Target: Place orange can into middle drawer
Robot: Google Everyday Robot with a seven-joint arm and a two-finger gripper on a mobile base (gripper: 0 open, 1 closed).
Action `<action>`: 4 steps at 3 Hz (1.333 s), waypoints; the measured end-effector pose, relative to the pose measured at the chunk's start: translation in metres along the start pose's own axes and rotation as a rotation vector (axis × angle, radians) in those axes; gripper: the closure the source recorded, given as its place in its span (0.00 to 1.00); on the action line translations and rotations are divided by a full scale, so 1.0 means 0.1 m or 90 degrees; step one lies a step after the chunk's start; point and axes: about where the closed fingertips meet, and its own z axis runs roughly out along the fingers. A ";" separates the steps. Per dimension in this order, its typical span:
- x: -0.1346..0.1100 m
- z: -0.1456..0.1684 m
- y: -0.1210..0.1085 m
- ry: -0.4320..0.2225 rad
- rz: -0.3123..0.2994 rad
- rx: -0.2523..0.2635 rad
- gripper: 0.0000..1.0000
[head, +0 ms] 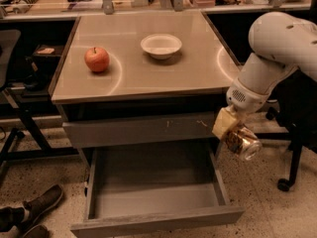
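My gripper [232, 132] is shut on the orange can [244, 144], a shiny silver and orange-brown can held tilted on its side. It hangs in the air just right of the cabinet, below the tabletop edge and above the right wall of the middle drawer [156, 221]. That drawer is pulled out, wide and grey, and nothing lies in it. The can is outside the drawer, a little beyond its right wall.
A red-orange apple [96, 59] and a white bowl [161, 45] sit on the tabletop [198, 68]. The closed scratched drawer front [141, 129] is above the open drawer. Shoes [29, 212] lie on the floor at left; a chair base [287, 180] stands at right.
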 end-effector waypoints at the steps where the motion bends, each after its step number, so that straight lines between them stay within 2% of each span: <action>1: 0.08 0.10 0.02 0.016 0.002 -0.007 1.00; 2: 0.13 0.33 0.08 0.030 0.014 -0.032 1.00; 3: 0.12 0.85 0.18 0.047 0.031 -0.076 1.00; 4: -0.03 1.26 0.17 0.050 0.048 -0.118 1.00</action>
